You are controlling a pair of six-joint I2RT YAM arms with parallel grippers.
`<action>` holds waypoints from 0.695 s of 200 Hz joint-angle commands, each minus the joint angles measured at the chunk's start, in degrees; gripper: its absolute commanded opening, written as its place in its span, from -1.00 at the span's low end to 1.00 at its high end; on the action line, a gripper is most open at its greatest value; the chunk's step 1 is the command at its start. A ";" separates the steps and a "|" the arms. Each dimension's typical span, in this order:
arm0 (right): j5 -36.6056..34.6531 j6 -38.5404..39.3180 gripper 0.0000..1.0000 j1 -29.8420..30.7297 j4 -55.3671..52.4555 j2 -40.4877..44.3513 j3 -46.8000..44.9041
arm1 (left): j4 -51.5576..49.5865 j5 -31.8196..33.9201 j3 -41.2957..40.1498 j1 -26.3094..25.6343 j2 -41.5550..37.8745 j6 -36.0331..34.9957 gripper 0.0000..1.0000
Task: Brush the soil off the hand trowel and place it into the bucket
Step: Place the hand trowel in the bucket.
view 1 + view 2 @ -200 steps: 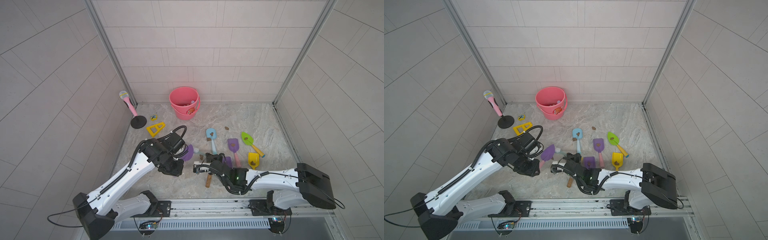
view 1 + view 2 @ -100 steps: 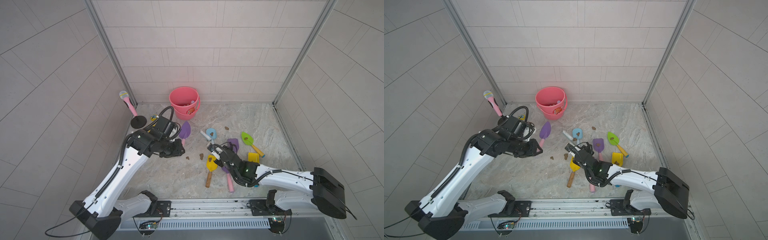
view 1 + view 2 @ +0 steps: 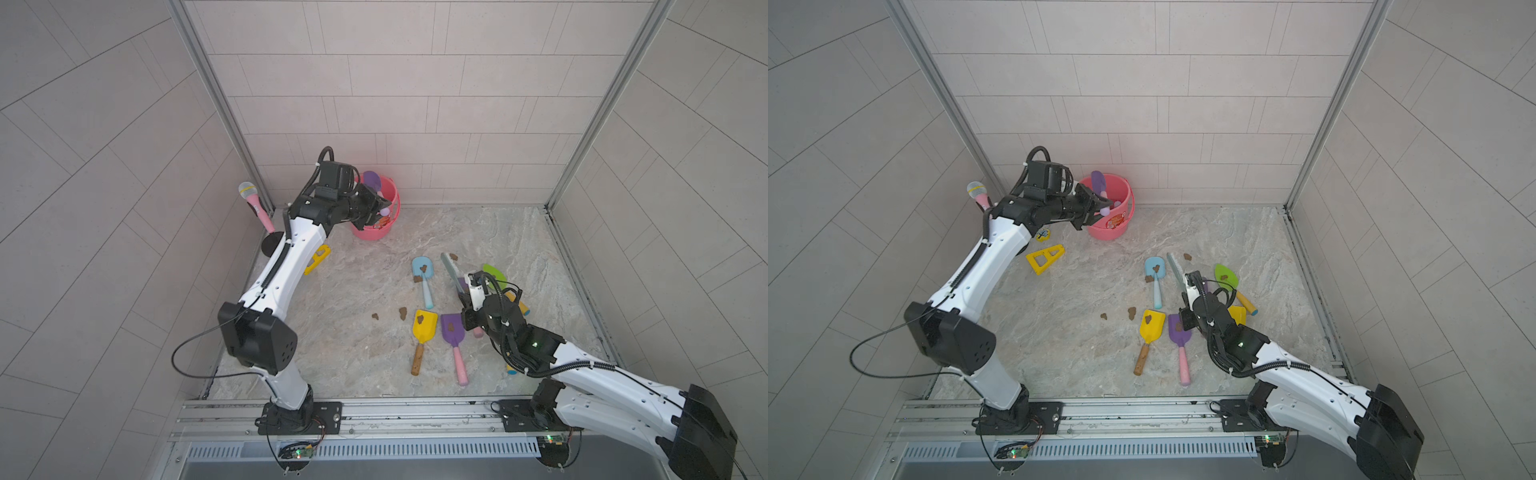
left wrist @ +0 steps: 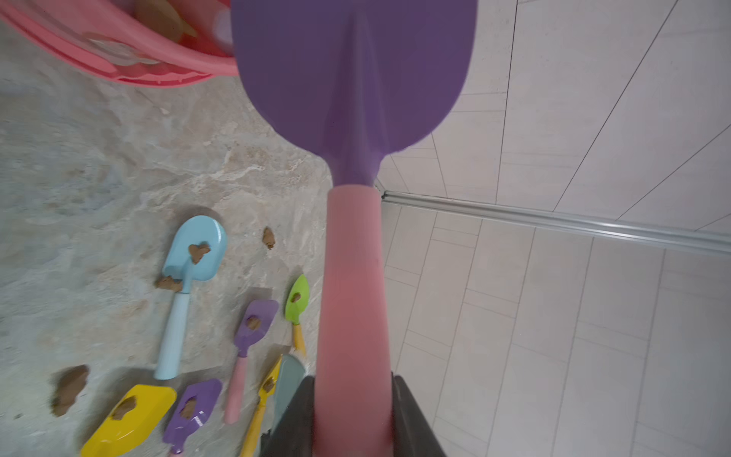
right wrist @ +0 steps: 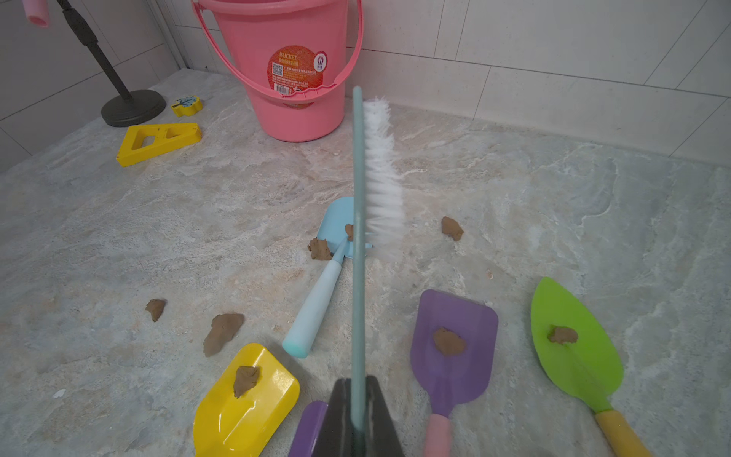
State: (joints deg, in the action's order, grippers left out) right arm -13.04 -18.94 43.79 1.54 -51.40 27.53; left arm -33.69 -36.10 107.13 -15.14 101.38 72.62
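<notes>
Left gripper [image 4: 353, 411]: clamped tight on the trowel [image 4: 354, 79] handle.
Trowel: both top views place it over the bucket [image 3: 376, 232], far left; only the left wrist view shows its blade face, clean.
Right gripper [image 5: 358, 395]: closed on the brush [image 5: 381, 166], near right.
Soil [image 5: 221, 330]: lumps on the floor [image 5: 514, 178] and on other trowels [image 5: 455, 308].

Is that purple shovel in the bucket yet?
Not yet: the left gripper is shut on the pink handle of the purple trowel, holding it at the mouth of the bucket.
</notes>
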 commanded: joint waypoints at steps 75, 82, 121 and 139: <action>4.69 -6.87 -1.00 -0.28 -4.05 2.83 -1.85 | 4.49 -5.81 28.54 2.77 30.54 16.26 -1.00; 4.55 -6.52 -1.00 -0.28 -4.22 3.02 -1.89 | 5.37 -5.59 28.66 2.76 31.41 16.85 -1.00; 4.90 -5.41 -1.00 -0.31 -4.09 3.25 -2.13 | 6.52 -3.11 29.14 3.07 34.28 17.94 -0.94; 5.17 -5.49 -1.00 -0.28 -4.18 3.28 -1.90 | 6.66 -3.25 30.09 3.16 35.59 18.00 -0.72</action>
State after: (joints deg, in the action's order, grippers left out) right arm -8.19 -24.43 43.70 -2.00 -49.04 25.78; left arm -30.04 -39.40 133.91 -12.49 135.98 88.49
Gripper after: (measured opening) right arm 0.079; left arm 0.290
